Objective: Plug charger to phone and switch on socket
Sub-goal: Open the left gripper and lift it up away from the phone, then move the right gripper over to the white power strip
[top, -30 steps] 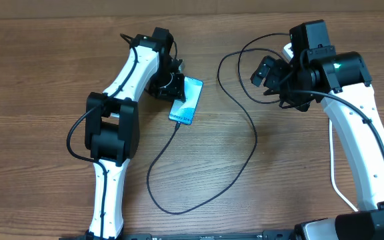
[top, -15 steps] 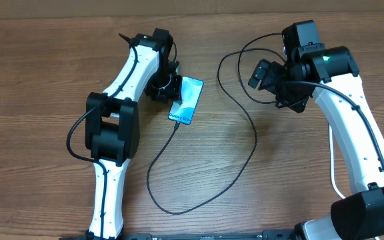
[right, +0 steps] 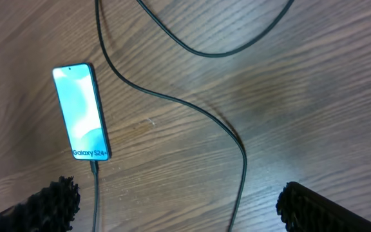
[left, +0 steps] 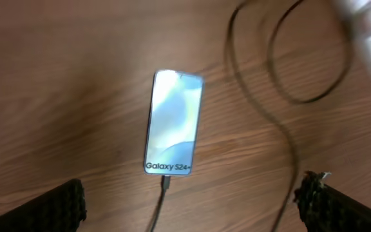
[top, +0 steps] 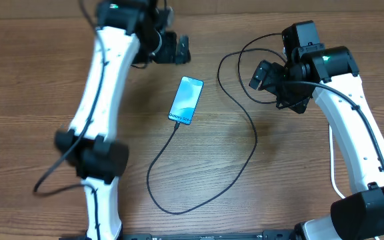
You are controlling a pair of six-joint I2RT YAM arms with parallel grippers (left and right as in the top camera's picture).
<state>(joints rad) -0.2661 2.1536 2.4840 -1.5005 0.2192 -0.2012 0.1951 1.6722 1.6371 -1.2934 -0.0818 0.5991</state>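
Note:
The phone [top: 186,100] lies flat on the wooden table with its blue screen lit, and it also shows in the left wrist view [left: 172,122] and the right wrist view [right: 82,113]. The charger's connector tip [left: 165,182] sits in the phone's lower short edge. Its thin black cable [top: 245,157] loops across the table toward the right arm. My left gripper [top: 181,50] hangs open high above the phone, touching nothing [left: 189,209]. My right gripper [top: 259,75] is open over the cable's upper loops, holding nothing [right: 189,206]. The socket [left: 366,32] shows only as a blurred white block with a red spot.
The socket's thick white lead [top: 332,167] runs down the right side beside the right arm. The cable's lowest loop [top: 172,212] comes close to the table's front edge. Bare wood lies left of the phone.
My left gripper let go beside the phone, opened wide and rose up and back with the arm. The phone stayed put. The right arm shifted slightly left early on.

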